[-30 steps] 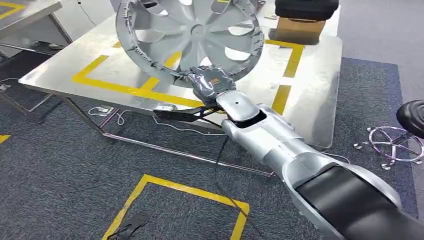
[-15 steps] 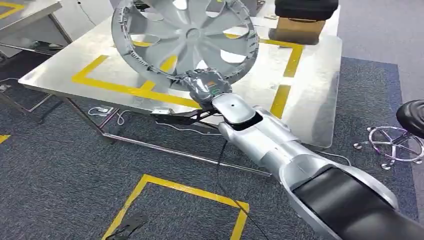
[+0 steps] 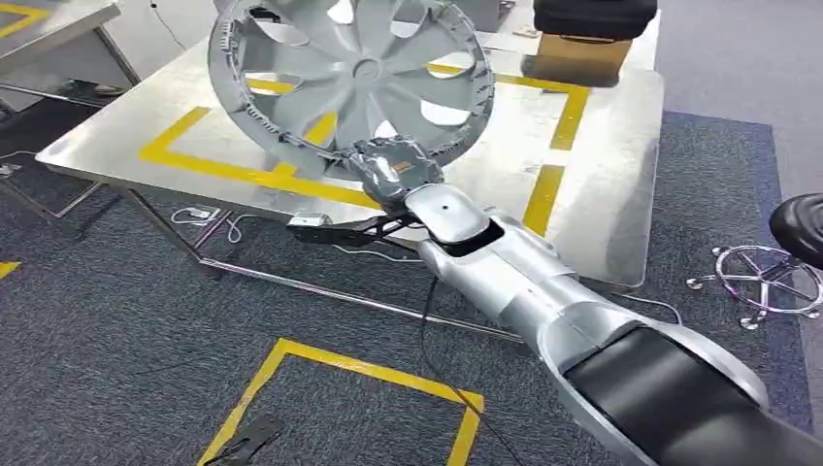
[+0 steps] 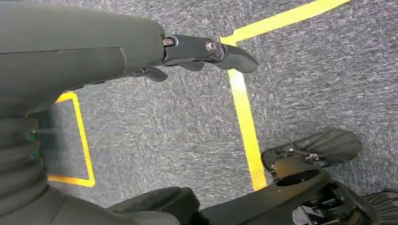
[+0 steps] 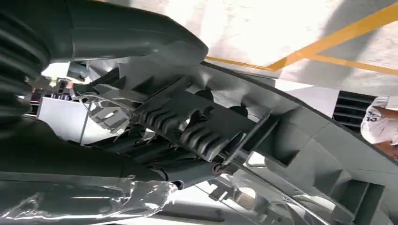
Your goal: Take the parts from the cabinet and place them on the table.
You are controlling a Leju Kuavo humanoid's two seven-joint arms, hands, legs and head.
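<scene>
Wheel cover (image 3: 351, 76), gripped at its rim by right hand (image 3: 393, 167), tilts above yellow-taped steel table (image 3: 602, 184) on grey carpet (image 3: 116, 320)

Grey carpet floor (image 3: 116, 369) with yellow tape lines (image 3: 340, 374), chair base (image 3: 767, 277).

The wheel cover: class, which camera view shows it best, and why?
The head view: nearly the whole wheel cover, tilted above the table, gripped at its rim by the right hand. The right wrist view gives only a rim close-up; the left wrist view faces carpet.
</scene>
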